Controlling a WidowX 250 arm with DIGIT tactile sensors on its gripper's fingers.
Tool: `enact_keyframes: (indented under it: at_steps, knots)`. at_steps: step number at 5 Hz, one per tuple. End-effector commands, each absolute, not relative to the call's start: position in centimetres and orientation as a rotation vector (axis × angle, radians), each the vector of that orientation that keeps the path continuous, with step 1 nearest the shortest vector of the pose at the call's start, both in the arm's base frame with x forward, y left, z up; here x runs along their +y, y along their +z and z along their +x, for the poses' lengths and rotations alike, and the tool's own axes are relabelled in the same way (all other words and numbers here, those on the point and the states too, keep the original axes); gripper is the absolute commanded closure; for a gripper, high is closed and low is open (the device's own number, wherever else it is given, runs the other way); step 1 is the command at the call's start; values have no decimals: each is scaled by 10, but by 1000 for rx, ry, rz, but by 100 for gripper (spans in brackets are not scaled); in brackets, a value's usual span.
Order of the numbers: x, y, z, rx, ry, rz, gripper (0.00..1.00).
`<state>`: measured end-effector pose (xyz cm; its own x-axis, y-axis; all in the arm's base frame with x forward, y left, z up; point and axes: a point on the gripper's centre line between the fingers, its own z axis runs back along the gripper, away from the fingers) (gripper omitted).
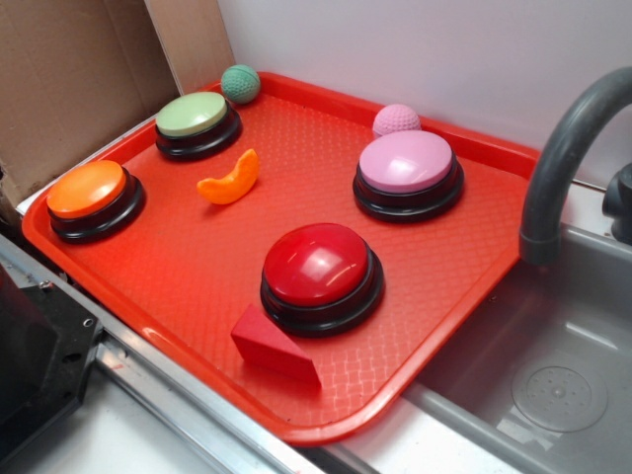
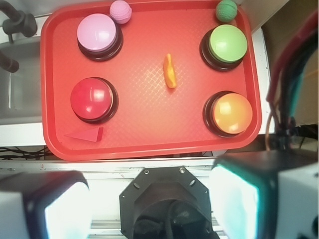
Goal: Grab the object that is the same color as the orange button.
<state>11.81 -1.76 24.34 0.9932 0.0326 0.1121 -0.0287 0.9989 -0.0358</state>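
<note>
The object, a small glossy orange crescent [image 1: 230,181], lies on the red tray [image 1: 464,257] between the green and pink buttons; from above the crescent [image 2: 170,71] sits near the tray's middle. The orange button [image 1: 89,194] stands at the tray's left corner, and in the wrist view the orange button [image 2: 231,113] is at lower right. My gripper [image 2: 149,204] hangs high above the robot base, off the tray's near edge, open with nothing between its wide-set fingers [image 2: 65,211]. It does not show in the exterior view.
On the tray also stand a red button [image 1: 320,272], a pink button [image 1: 407,170] and a green button [image 1: 196,121]. A red wedge [image 1: 275,346], a pink ball [image 1: 396,118] and a green ball [image 1: 240,83] lie there too. A sink [image 1: 553,385] and grey faucet [image 1: 563,158] are right.
</note>
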Motion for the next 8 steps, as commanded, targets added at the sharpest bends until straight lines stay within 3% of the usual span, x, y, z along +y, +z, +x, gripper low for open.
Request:
enact_keyframes:
  at_steps: [1, 3, 4, 5, 6, 7, 8]
  knots:
    - [-18, 243, 118, -113, 31, -34, 0]
    - [-18, 242, 185, -123, -20, 46, 0]
    - [3, 229, 227, -104, -9, 14, 0]
    - [26, 175, 253, -36, -91, -59, 0]
    - [55, 123, 260, 33, -96, -69, 0]
    - [41, 82, 263, 140, -173, -37, 0]
    - [26, 61, 263, 181, -205, -39, 0]
